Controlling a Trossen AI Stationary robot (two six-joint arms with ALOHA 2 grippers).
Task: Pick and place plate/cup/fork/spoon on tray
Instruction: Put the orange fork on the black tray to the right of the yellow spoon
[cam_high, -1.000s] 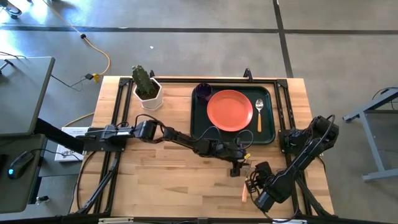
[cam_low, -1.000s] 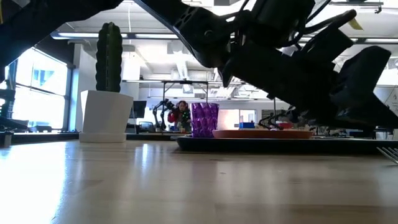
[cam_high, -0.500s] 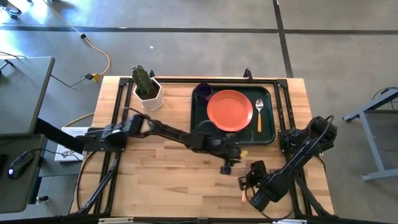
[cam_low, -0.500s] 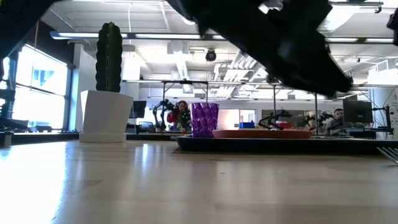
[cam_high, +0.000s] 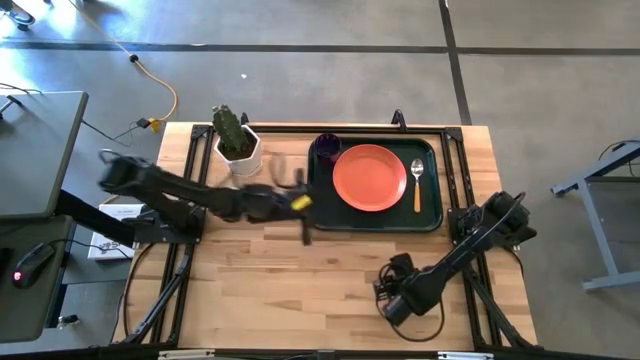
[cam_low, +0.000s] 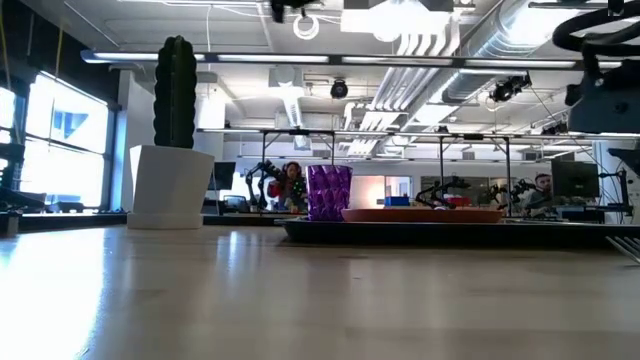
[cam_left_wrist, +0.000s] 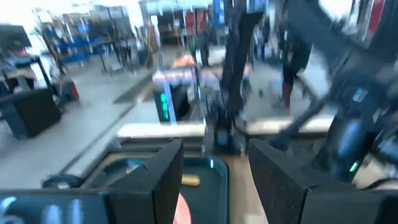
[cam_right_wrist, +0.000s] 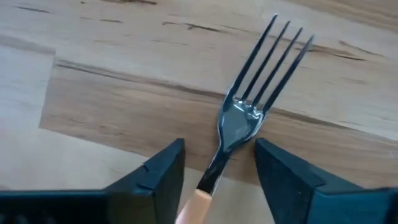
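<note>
The fork (cam_right_wrist: 249, 106), with silver tines and an orange handle, lies flat on the wooden table near its front right. My right gripper (cam_right_wrist: 219, 144) (cam_high: 386, 300) is low over it and open, one finger on each side of the fork's neck with a gap on both sides. In the high view the gripper hides the fork. The dark green tray (cam_high: 432, 215) holds the orange-red plate (cam_high: 369, 177), the purple cup (cam_high: 326, 147) and the spoon (cam_high: 417, 180). My left gripper (cam_high: 305, 228) (cam_left_wrist: 214, 162) hangs open above the table beside the tray's left edge.
A white pot with a green cactus (cam_high: 238, 145) stands at the table's far left. Bare wood stretches between the two arms across the table's near half (cam_high: 300, 290). Black frame rails run along the table's left and right sides.
My left gripper has drawn back from beside the fork toward the table's left and risen out of the low view; it now hangs by the tray's left edge. My right gripper has shifted a little toward the table's left, over the fork. The fork has stayed on the table.
</note>
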